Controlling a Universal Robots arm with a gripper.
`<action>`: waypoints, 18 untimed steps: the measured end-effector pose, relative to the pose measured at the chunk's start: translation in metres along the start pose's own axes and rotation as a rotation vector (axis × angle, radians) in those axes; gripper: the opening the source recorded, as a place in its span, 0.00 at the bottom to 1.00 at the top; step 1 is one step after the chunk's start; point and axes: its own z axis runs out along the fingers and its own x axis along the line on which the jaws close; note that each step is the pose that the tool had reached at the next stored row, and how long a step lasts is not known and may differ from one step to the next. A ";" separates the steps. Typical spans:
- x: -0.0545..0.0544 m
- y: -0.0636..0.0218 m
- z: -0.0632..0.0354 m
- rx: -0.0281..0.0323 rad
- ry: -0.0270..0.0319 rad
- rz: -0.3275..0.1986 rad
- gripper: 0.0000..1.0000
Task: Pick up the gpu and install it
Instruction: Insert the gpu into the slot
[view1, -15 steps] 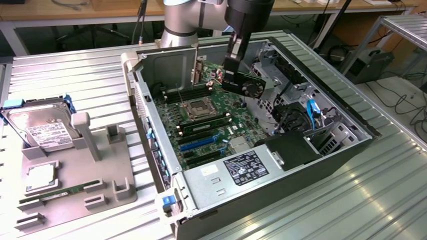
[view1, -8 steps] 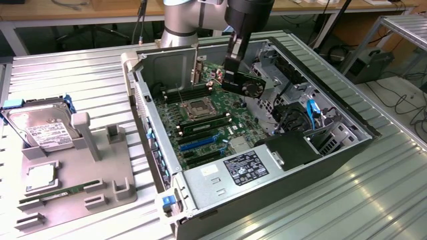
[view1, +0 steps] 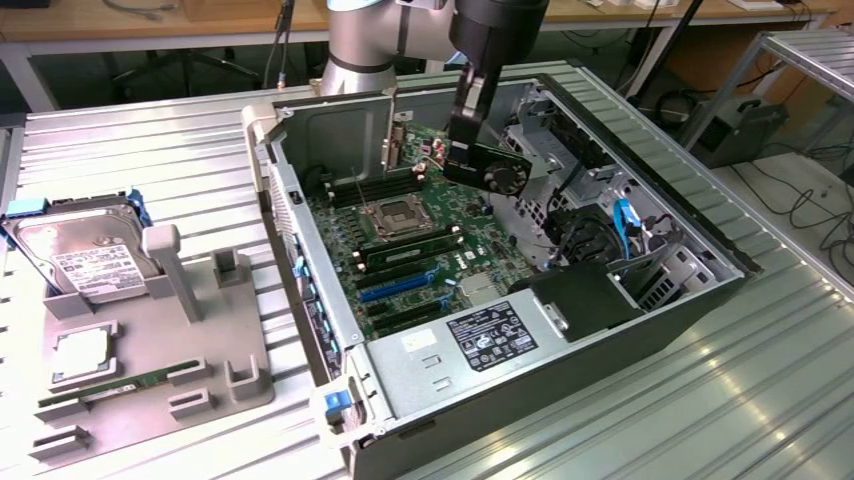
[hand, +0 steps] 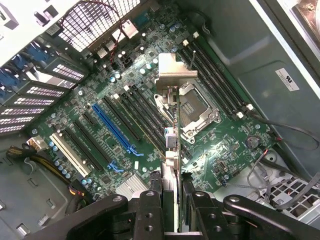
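Robotics lab: robot arm (view1: 360, 40), open PC case (view1: 441, 375), metal bench (view1: 147, 170); cabled desks (view1: 134, 30) behind

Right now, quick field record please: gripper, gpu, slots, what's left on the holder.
gripper: shut on the gpu
gpu: held in the air over the motherboard, not in a slot
long blue slot: empty
case: open, insides exposed
holder: at the exterior view's left, carries the hard drive, CPU and RAM stick
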 end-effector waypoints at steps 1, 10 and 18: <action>0.000 0.0000 0.0000 -0.0001 0.0000 -0.001 0.27; 0.000 0.0000 0.0000 -0.0003 0.0000 -0.012 0.27; 0.000 0.0000 0.0000 -0.0025 0.0006 -0.106 0.27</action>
